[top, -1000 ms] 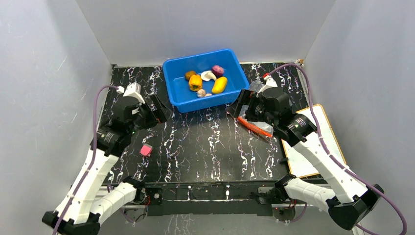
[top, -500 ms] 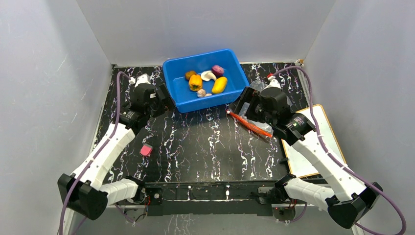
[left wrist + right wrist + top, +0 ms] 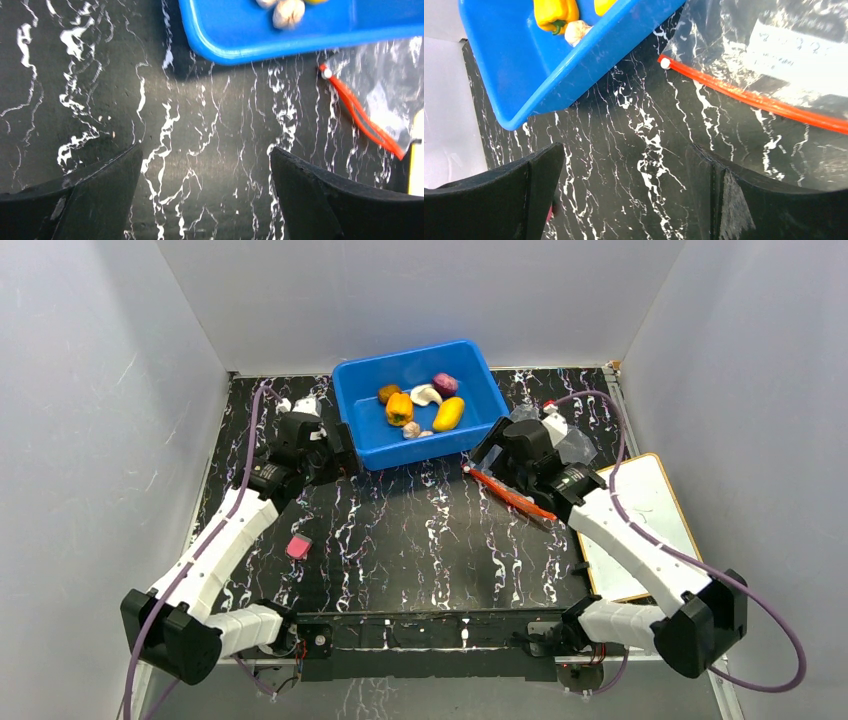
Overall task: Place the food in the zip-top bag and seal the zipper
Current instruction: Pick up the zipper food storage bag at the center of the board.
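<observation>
Hiding most of the zip-top bag (image 3: 578, 446), right hand (image 3: 490, 456), zipper (image 3: 511, 496) showing

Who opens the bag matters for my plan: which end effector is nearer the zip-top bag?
Right. The right end effector hovers beside the zip-top bag, at its zipper end; the left end effector is at the blue bin's opposite corner, well away.
</observation>
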Robot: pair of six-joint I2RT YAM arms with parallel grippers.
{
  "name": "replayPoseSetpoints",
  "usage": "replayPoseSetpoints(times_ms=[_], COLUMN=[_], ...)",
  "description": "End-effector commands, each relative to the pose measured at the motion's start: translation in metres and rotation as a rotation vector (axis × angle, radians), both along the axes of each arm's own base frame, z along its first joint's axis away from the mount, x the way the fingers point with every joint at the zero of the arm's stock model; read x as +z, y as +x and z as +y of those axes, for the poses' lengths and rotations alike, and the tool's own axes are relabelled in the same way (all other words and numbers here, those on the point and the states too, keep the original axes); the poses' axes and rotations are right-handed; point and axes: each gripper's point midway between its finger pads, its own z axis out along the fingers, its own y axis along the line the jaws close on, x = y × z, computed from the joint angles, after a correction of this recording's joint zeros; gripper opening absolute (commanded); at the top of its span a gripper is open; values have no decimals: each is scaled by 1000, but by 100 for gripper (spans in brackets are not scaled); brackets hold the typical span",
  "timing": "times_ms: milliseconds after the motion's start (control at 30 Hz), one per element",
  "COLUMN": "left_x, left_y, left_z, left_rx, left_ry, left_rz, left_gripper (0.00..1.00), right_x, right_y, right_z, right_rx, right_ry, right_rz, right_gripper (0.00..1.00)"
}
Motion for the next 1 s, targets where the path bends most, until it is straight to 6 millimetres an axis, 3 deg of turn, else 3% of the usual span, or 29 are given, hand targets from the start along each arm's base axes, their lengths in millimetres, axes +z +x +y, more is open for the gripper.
replayPoseSetpoints(times_ms=[0, 133, 267, 467, 600, 767, 867, 967], left_x=[-10, -14, -11, -2, 1, 3, 8, 21], left_y=[-31, -62, -87, -119, -128, -133, -136, -137], left_z=[-14, -23, -16, -27, -24, -16, -18, -21], left_rx=[-164, -232, -221, -317, -328, -313, -332, -374], left_ry=[-30, -118, -159, -259, -252, -225, -237, -237], left_rz=[108, 126, 100, 85, 99, 88, 74, 41], left_gripper=[98, 98, 98, 98, 98, 97, 98, 98], right_x=[-8, -1, 7, 10, -1, -13, -11, -3], right_y=[18, 42, 66, 93, 109, 109, 111, 111], right_z=[18, 43, 75, 92, 92, 80, 55, 42], right_rx=[-122, -168, -160, -205, -247, -260, -234, -59], right_ry=[180, 335, 463, 541, 513, 419, 262, 7], right_rz=[26, 30, 61, 62, 65, 86, 13, -92], right_gripper=[89, 80, 73, 69, 67, 67, 71, 75])
